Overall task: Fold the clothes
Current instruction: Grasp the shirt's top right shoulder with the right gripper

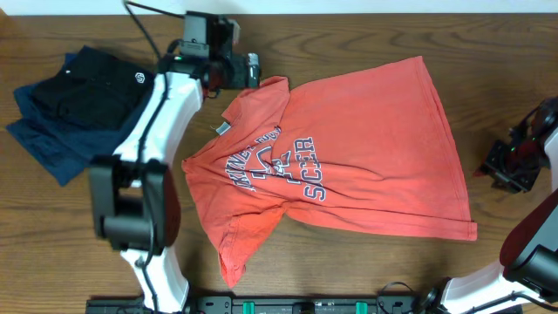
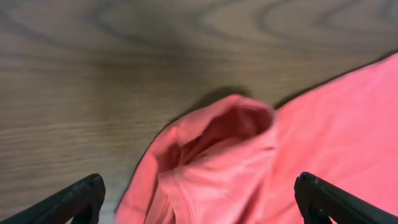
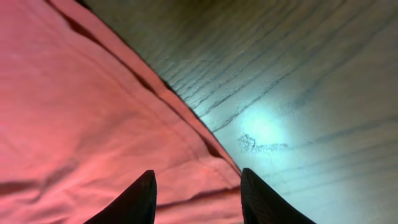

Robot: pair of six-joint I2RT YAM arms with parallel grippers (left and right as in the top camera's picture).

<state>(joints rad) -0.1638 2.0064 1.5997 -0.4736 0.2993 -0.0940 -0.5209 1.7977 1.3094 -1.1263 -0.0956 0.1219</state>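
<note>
The clothes are a coral-red T-shirt (image 1: 349, 157) lying spread out on the wooden table, with its collar to the left, its hem to the right and its navy-and-white lettering (image 1: 283, 166) facing up. My left gripper (image 1: 247, 70) hovers at the far sleeve (image 1: 268, 90). In the left wrist view that gripper (image 2: 199, 186) is open wide, and the bunched sleeve (image 2: 217, 149) lies loose between the fingers. My right gripper (image 1: 507, 166) stands just off the hem side. In the right wrist view it (image 3: 198, 177) is open over the hem corner (image 3: 205, 168), gripping nothing.
A stack of folded navy and black garments (image 1: 78, 109) with a small round white logo lies at the back left. The left arm (image 1: 144, 157) reaches across the table's left side. A black rail (image 1: 288, 305) runs along the front edge.
</note>
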